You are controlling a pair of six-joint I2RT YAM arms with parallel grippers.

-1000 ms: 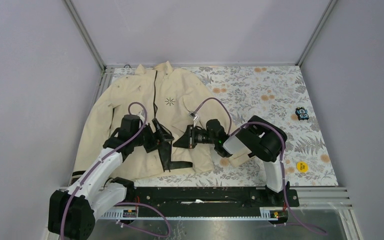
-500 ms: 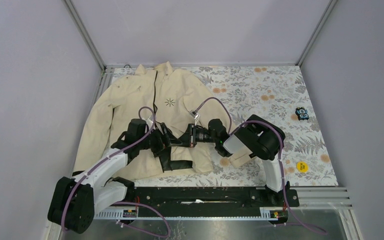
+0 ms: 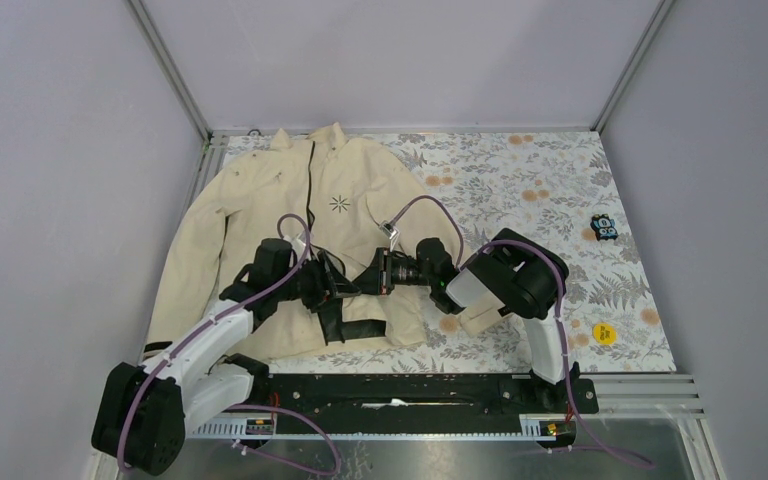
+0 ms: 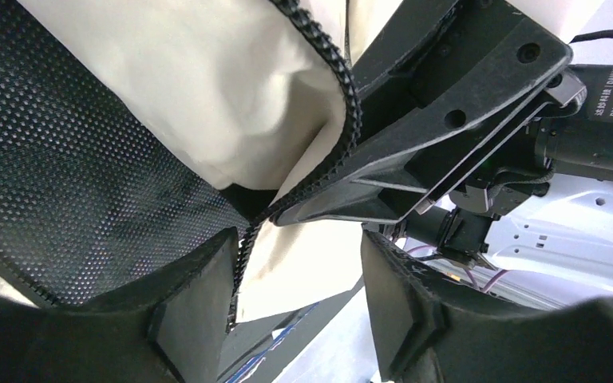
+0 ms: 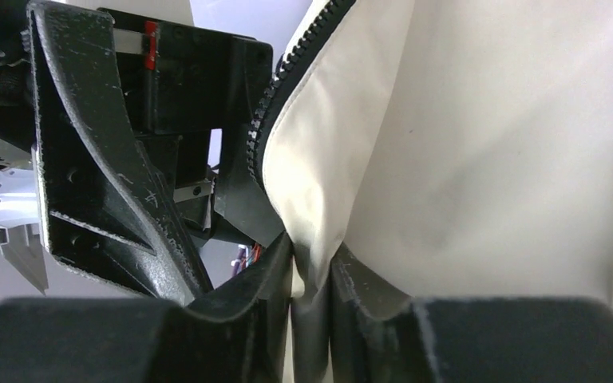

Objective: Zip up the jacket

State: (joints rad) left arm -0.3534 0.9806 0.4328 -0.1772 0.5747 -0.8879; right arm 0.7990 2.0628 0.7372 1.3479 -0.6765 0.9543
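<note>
While the jacket lies by the far left corner of the worktop, its zipper teeth are seen unjoined; zipping is judged outstanding. The left end effector is held open about one edge; the right end effector grips fabric.

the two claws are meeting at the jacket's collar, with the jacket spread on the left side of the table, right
Not the collar: the top external view shows the left claw and right claw meeting low on the front of the jacket, far from the collar. The jacket is spread on the left side of the table.
</note>
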